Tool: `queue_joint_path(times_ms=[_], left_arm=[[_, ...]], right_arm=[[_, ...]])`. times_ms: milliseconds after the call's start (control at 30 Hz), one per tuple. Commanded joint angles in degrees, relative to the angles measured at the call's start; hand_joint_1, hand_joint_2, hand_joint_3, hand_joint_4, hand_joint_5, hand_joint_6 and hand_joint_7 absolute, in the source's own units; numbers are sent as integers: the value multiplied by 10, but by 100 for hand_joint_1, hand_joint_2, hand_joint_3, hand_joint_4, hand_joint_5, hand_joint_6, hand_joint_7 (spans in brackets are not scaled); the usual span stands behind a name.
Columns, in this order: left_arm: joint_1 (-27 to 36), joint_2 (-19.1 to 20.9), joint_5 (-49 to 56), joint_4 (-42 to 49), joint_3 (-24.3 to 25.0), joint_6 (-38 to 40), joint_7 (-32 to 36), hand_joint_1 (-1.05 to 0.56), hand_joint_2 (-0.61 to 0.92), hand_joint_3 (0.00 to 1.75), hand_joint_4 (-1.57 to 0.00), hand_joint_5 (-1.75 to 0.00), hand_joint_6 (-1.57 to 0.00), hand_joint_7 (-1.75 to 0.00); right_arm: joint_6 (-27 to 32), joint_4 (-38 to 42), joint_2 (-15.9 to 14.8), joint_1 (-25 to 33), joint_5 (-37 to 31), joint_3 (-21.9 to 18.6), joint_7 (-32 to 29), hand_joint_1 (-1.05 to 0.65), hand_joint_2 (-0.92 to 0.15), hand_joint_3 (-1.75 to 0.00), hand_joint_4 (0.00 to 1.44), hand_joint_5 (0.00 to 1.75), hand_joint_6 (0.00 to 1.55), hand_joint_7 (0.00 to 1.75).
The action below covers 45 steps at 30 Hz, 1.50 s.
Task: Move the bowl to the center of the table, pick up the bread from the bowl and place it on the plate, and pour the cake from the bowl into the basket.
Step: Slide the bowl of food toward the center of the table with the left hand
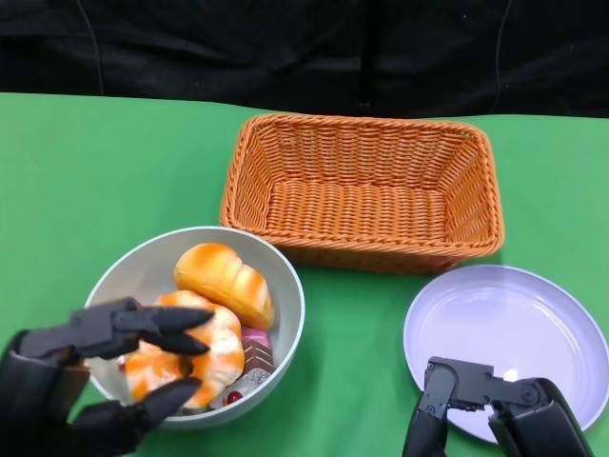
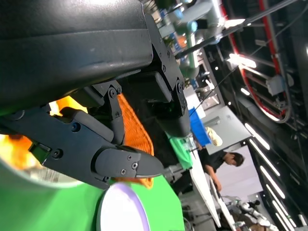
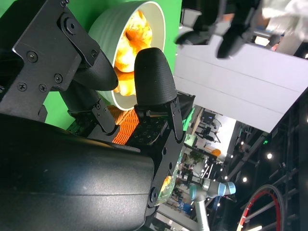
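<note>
Left hand (image 1: 90,376) fingers spread over the bowl (image 1: 285,286) rim, around the front bread (image 1: 190,357) but not clearly gripping it. Basket (image 1: 366,190) beyond, between both hands. Right hand (image 1: 495,409) holds nothing, fingers apart, over the plate (image 1: 504,314) near edge.

Woven orange wicker basket (image 1: 363,190), rough-ribbed; smooth, glossy pale plate (image 1: 509,338); smooth matt grey bowl (image 1: 285,286); glazed, shiny bread (image 1: 224,282); matt green cloth table (image 1: 95,171).
</note>
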Motion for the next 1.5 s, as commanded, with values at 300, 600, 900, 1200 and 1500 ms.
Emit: queue_joint_path(times_ms=[300, 600, 900, 1200, 1500], left_arm=[[-23, 46, -7, 37, 63, -4, -5, -64, 92, 28, -52, -14, -48, 0], [-58, 64, 112, 100, 124, -12, 68, -69, 92, 30, -34, -2, -32, 0], [-76, 57, 206, 122, 116, 102, 138, -66, 92, 43, -24, 0, -22, 0], [-99, 70, 197, 111, 82, 315, 102, -69, 92, 49, -27, -2, -18, -1], [-157, 78, 76, 84, 91, 603, -3, -69, 92, 47, -16, 0, -12, 0]], right_arm=[[-11, -9, -3, 9, -5, 0, -7, 9, -10, -175, 97, 175, 92, 145], [-8, -7, -3, 12, 0, 5, -6, 11, -12, -175, 98, 175, 92, 146], [-8, -7, -3, 12, -1, 5, -7, 11, -14, -175, 98, 175, 91, 146], [-3, -16, -6, 18, 5, 5, -3, 6, -15, -175, 97, 175, 89, 147], [-2, -20, -7, 21, -2, 5, -5, 5, -15, -175, 97, 175, 89, 148]])
